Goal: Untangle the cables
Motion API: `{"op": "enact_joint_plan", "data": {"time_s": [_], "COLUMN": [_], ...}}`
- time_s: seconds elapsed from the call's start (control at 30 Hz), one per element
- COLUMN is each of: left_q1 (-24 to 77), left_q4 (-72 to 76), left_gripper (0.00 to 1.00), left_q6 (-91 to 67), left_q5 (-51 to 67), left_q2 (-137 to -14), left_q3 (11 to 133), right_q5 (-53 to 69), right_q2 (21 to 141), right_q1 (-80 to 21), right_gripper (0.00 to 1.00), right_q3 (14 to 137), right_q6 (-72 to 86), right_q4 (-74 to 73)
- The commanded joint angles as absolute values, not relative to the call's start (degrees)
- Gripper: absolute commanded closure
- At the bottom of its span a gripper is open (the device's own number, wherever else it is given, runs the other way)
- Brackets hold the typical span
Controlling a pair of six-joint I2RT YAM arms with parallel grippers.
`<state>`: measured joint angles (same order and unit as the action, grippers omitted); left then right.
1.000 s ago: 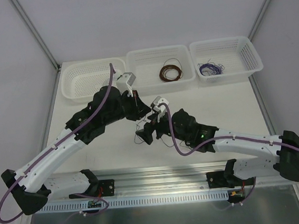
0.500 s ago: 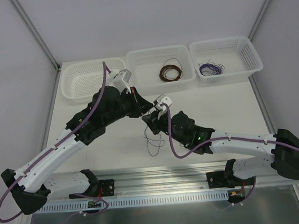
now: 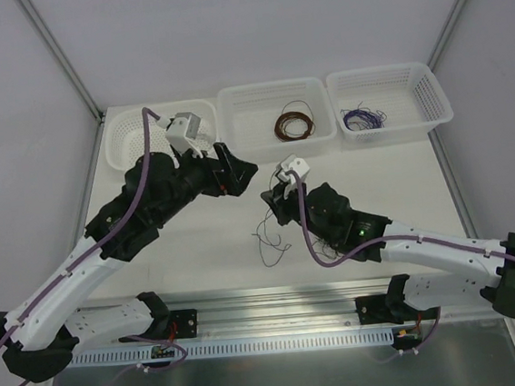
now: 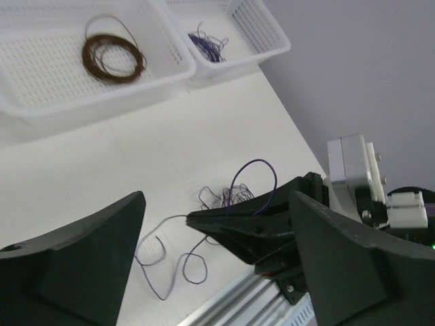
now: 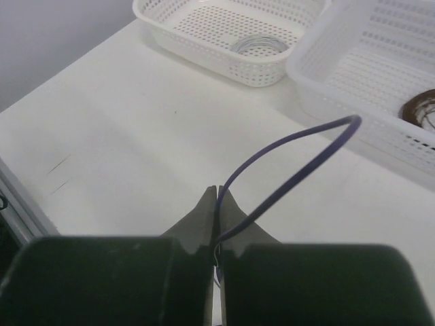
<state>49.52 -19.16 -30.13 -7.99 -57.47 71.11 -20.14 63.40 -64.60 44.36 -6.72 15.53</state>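
1. Cables (image 3: 268,239): thin tangle, worktop centre, nearer front edge.
2. R gripper (image 5: 217,197): jaws pressed together, pinching purple strand (image 5: 292,170).
3. L gripper (image 3: 239,168): jaws spread, above worktop centre.

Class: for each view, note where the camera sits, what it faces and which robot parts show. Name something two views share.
Top external: above and behind, looking down on the table; left arm and right arm show.
Left wrist: on left arm, faces the cables and right gripper between its open fingers.
Right wrist: on right arm, faces far baskets; own fingers pinch a purple wire.
Shared: both wrist views show that wire.
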Motion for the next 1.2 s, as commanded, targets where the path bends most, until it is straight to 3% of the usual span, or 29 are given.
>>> {"op": "enact_joint_plan", "data": {"time_s": [0.0,0.1,0.4,0.67,1.17], "left_q1": [49.22,48.61,42.73,36.92,36.65], "left_q4": [-18.1,-18.98,-19.34,-15.73,-16.7], "left_gripper": [0.08,0.01,0.01,0.01,0.01], "left_q6": [-20.85,-16.72,-12.13,-10.46,-8.0], "left_q5": [-13.62,-16.34,-17.85,-17.14,-12.31], "left_q2": [-53.27,-51.16,-48.6,-51.15,-55.19], "left_q3": [74.71,73.83,59.69,46.06,46.41], "right_q5": [-21.27,-20.39,-15.39,-7.21,-0.53], "right_q2": [60.47,59.42,64.24,78.19,108.0], "right_q1": [-61.53,-57.32,-35.97,-17.78,-2.91], "right_gripper": [0.99,0.99,0.99,0.99,0.99], "right_q3": [51.32,55.8,79.06,98.86,121.8], "right_q6": [-8.88,-9.49,-15.46,-16.43,-19.78], "right_q4": [7.68,2.23,-12.91,-12.57,-2.29]}}
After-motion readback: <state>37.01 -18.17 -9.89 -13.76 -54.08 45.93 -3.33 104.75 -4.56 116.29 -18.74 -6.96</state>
